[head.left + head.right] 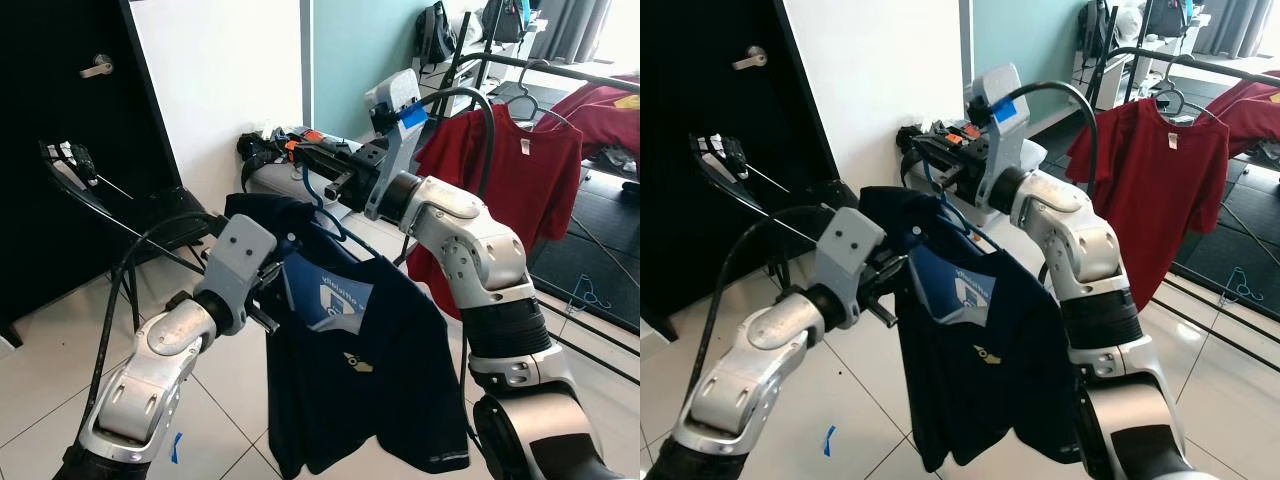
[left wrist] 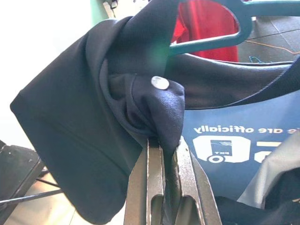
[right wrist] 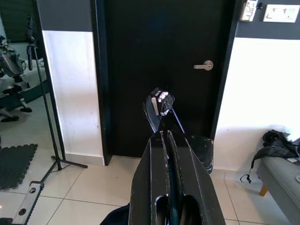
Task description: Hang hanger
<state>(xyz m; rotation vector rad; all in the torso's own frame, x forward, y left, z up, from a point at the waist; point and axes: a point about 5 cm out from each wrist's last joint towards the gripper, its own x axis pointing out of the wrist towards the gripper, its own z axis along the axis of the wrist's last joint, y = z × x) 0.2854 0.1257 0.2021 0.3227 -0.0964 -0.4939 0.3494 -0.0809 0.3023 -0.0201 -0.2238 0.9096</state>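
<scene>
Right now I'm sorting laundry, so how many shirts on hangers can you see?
2. A navy shirt on a teal hanger is held up between the arms. A red shirt hangs on the rack behind. More red fabric further right may be another.

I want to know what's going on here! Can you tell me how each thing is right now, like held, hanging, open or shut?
Navy shirt: draped on the blue hanger, hanging in the air.
Blue hanger: held up at its hook, not on a rail.
Left gripper: shut on the shirt's collar.
Right gripper: shut on the hanger.
Red shirt: hanging on the rack.
Black door: shut.
</scene>
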